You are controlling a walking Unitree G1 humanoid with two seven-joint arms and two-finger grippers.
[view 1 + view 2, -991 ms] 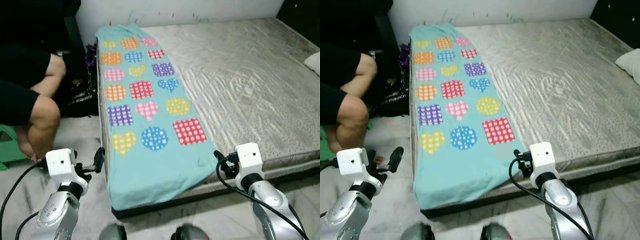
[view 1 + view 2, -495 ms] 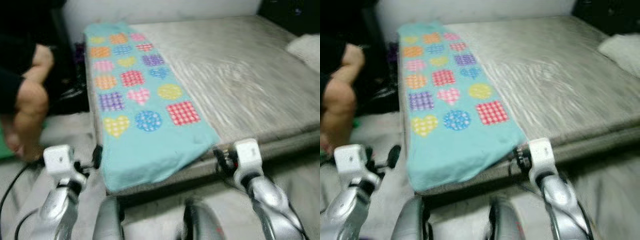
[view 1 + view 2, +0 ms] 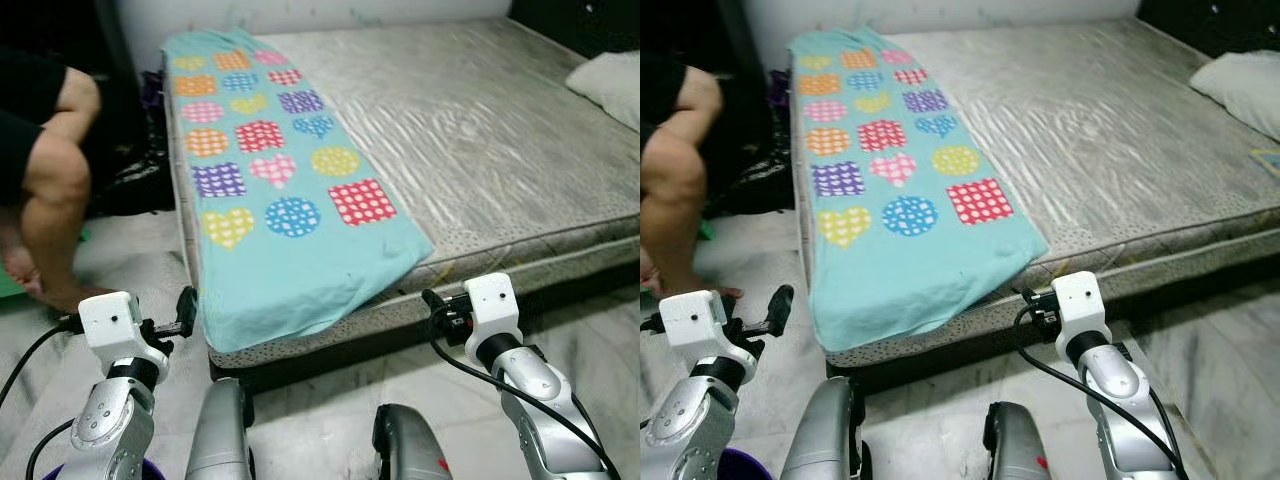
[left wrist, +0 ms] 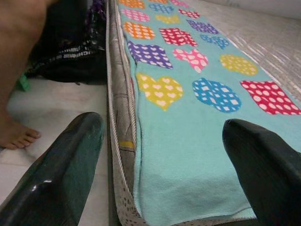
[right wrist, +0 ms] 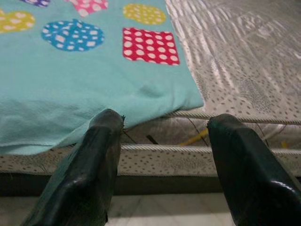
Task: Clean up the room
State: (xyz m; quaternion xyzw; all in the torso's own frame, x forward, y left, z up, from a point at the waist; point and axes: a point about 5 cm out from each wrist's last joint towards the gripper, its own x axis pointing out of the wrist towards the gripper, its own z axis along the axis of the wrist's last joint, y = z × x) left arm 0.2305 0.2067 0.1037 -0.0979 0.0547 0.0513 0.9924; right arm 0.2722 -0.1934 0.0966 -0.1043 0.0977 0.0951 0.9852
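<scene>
A teal blanket [image 3: 270, 200] printed with coloured hearts, dots and squares lies lengthwise along the left side of a bare grey mattress [image 3: 480, 150], its near end drooping over the mattress edge. My left gripper [image 3: 186, 311] hovers open just off the bed's near left corner, over the floor. In the left wrist view the left gripper [image 4: 162, 155] faces the blanket's left edge with nothing between its fingers. My right gripper [image 3: 432, 301] is open in front of the mattress edge, close to the blanket's near right corner [image 5: 188, 96].
A person's bare legs [image 3: 45, 190] are at the left beside the bed, with a black bag [image 3: 135, 180] behind them. A white pillow [image 3: 608, 75] lies at the mattress's far right. My two legs [image 3: 220, 430] stand on the pale tiled floor [image 3: 320, 410].
The camera has shifted, so more floor and my legs show below the bed. Both grippers hold the same open pose near the mattress edge. The blanket has not moved.
</scene>
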